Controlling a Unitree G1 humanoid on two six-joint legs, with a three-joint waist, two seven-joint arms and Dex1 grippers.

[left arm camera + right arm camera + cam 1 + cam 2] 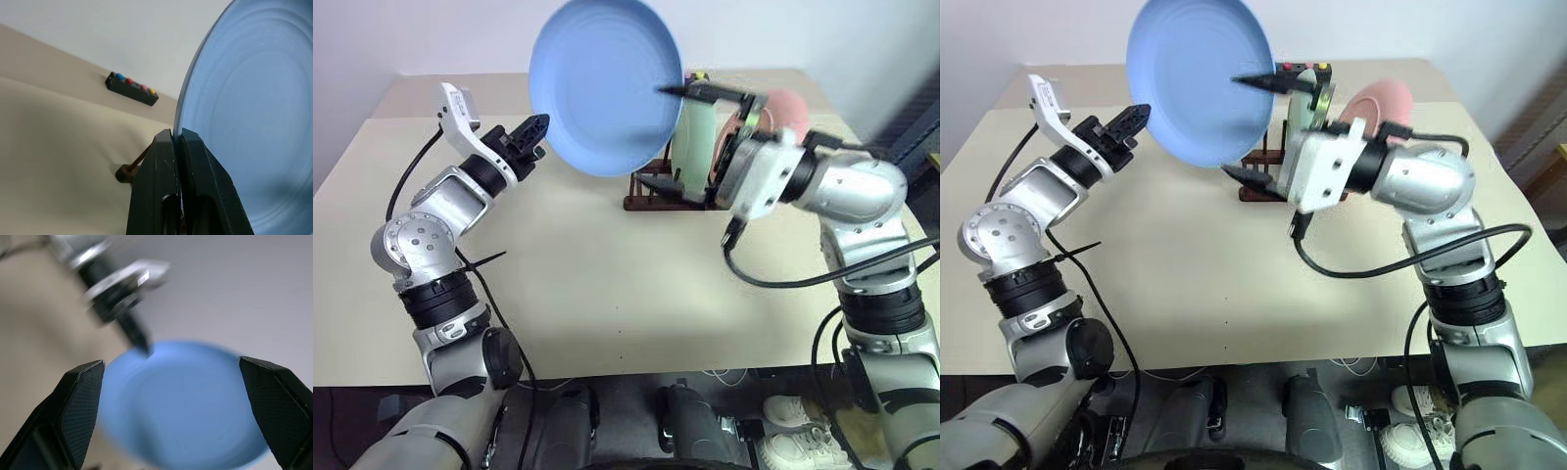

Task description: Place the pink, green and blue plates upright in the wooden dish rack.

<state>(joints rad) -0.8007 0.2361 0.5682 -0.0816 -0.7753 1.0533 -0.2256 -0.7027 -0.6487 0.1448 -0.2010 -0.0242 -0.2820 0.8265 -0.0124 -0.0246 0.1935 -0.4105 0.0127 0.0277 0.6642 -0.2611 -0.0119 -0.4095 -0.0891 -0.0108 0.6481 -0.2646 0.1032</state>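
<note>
Two plates, green (697, 137) and pink (1378, 103), already stand in the wooden dish rack (651, 191) beyond the right gripper's jaws; only the blue plate (605, 83) remains. It hangs in the air, pinched at its rim by the closed left gripper (530, 134). The right gripper (1255, 127) stands fully spread, one finger above and one below, with the plate still beyond their tips. Judged step: handover. Close the right jaws squarely on the rim before the left releases, then keep the plate vertical.
</note>
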